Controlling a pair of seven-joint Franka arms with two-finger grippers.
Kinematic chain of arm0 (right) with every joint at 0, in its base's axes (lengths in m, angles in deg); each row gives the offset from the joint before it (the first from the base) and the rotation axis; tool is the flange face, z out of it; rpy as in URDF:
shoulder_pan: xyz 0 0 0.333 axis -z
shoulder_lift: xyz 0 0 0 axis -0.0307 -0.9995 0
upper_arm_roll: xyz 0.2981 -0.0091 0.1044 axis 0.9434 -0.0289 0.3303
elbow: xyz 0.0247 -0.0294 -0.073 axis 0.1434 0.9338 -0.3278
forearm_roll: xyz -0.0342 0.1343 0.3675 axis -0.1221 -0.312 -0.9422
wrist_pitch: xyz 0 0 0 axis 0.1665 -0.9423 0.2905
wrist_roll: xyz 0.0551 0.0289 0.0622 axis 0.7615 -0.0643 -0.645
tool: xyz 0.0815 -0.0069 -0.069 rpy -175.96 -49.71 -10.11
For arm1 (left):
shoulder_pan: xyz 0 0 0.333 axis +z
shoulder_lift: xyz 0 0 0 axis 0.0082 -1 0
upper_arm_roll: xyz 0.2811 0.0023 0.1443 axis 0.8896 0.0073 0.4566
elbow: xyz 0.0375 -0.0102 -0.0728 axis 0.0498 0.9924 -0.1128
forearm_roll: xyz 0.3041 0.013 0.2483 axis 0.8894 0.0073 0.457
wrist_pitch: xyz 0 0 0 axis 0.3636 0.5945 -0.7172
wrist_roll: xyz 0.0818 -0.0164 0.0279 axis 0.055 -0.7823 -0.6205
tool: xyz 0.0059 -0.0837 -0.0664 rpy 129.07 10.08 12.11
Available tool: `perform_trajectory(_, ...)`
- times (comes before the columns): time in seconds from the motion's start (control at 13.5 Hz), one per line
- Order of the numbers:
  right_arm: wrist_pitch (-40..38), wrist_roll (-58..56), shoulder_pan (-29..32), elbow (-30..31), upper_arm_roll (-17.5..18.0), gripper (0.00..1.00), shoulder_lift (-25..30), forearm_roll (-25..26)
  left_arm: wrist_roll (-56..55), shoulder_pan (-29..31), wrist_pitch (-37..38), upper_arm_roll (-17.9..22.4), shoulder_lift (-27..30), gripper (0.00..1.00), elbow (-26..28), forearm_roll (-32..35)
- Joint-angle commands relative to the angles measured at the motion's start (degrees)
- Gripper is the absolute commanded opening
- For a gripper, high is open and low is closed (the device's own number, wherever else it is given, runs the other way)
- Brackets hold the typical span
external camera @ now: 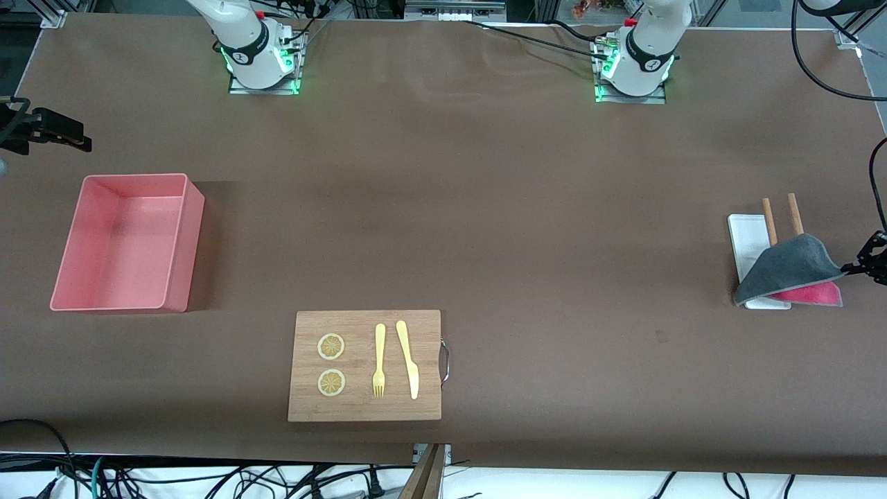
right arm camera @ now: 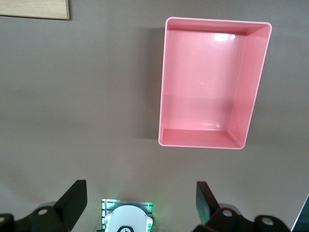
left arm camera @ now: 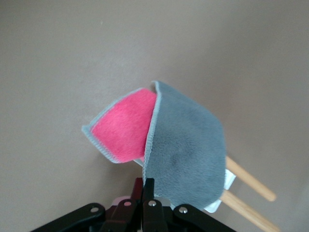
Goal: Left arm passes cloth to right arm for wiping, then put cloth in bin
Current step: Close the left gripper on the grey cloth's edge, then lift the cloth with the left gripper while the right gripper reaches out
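While the front cam looks down, brown table [external camera: 443,229] cover is smooth w/ faint creases near the arm bases; cables run along both long edges, metal frame at the corners. Pink bin [external camera: 125,242] sits toward right arm's end. Wooden board [external camera: 365,366] w/ two lemon slices [external camera: 331,364], fork [external camera: 379,360] and knife [external camera: 408,359] lies nearer the camera, about mid-table. Toward left arm's end: white tray [external camera: 747,239] w/ two wooden sticks [external camera: 781,218] on it, cloth [external camera: 790,272] draped over the tray, grey face up, pink face showing along the edge nearer the camera. Left tool [external camera: 849,267] at frame edge, pinching a cloth corner. Right tool [external camera: 66,137] is over bare table by the bin, prongs only partly seen.

Left wrist: left tool [left arm camera: 147,193] fingers together, clamped on cloth [left arm camera: 183,150] edge; cloth hangs folded, grey outside, pink [left arm camera: 123,128] inside, over plain brown table. Sticks [left arm camera: 248,193] and a bit of tray poke out under it.

Right wrist: right tool [right arm camera: 140,200] fingers wide apart, nothing between them. Bin [right arm camera: 165,87] on table, board corner [right arm camera: 34,8] at frame edge, arm base w/ green light between the fingers.
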Motion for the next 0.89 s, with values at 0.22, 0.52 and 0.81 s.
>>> perform_trajectory(0.22, -0.2, 0.6, 0.5, -1.2, 0.2, 1.0, -0.5, -1.2, -11.2, -4.2, 11.8, -0.7, 7.8, 0.0, 0.2, 1.4)
perform_trajectory(0.52, -0.2, 0.6, 0.6, -1.2, 0.2, 1.0, -0.5, -1.2, -26.6, -11.4, 18.2, -0.8, 12.1, 0.0, 0.2, 2.6)
perform_trajectory(0.81, 1.4, 0.6, 0.5, -1.2, 0.3, 1.0, -1.5, -2.3, -45.3, -21.0, 21.7, -0.9, 15.3, 0.0, -0.1, 2.4)
